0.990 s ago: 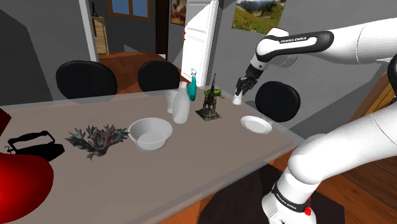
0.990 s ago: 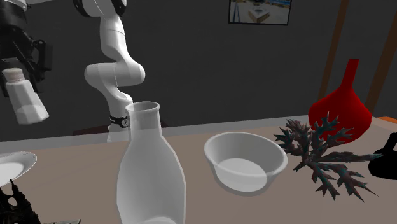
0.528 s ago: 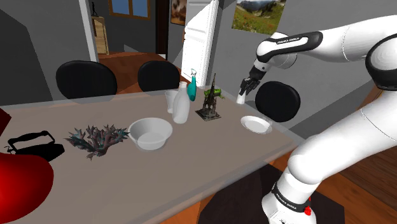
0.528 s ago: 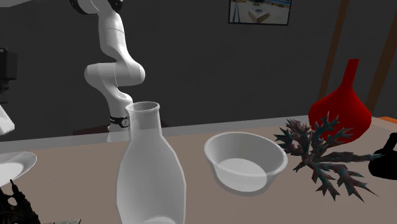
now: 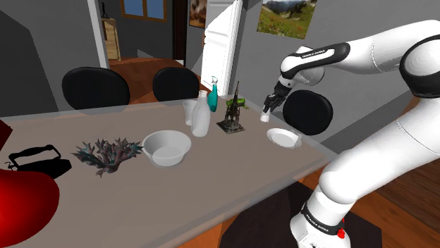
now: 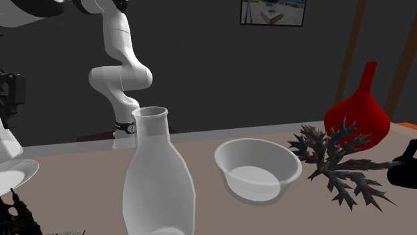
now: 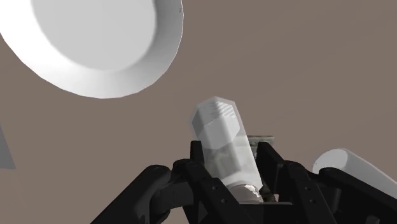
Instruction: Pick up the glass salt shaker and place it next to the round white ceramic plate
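My black gripper (image 5: 269,107) is shut on the pale translucent salt shaker (image 5: 265,116), which hangs tilted above the table just behind the round white plate (image 5: 283,138). In the wrist view the shaker (image 7: 220,137) sits clasped between both fingers (image 7: 192,167), cap end in the jaws, over bare brown tabletop with the plate (image 7: 95,44) a short way ahead of it. The second exterior view shows the shaker (image 6: 6,144) at its left edge, just above the plate (image 6: 15,174).
A dark figurine (image 5: 233,113), teal spray bottle (image 5: 214,94), white bottle (image 5: 200,115) and white bowl (image 5: 166,147) stand to the plate's left in the shoulder view. Farther left lie a spiky plant (image 5: 107,153), a black iron (image 5: 39,159) and a red vase (image 5: 21,204). Black chairs (image 5: 307,111) ring the table.
The gripper carried the shaker toward the second exterior view's left and then lowered it closer to the table beside the plate. Nothing else on the table moved.
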Controlling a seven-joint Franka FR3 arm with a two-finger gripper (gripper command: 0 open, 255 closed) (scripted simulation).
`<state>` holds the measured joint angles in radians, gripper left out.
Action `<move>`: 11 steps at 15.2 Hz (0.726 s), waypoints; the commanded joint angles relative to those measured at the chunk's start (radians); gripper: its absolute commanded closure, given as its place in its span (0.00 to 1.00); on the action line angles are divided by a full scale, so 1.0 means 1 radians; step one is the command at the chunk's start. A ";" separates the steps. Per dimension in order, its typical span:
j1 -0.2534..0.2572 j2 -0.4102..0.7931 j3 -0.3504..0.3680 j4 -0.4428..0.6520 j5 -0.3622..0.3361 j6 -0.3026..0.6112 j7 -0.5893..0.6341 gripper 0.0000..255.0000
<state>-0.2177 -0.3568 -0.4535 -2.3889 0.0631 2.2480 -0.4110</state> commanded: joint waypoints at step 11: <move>0.025 0.087 -0.038 -0.092 0.058 0.170 -0.069 1.00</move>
<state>-0.1966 -0.2808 -0.4870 -2.4747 0.1132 2.4012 -0.4714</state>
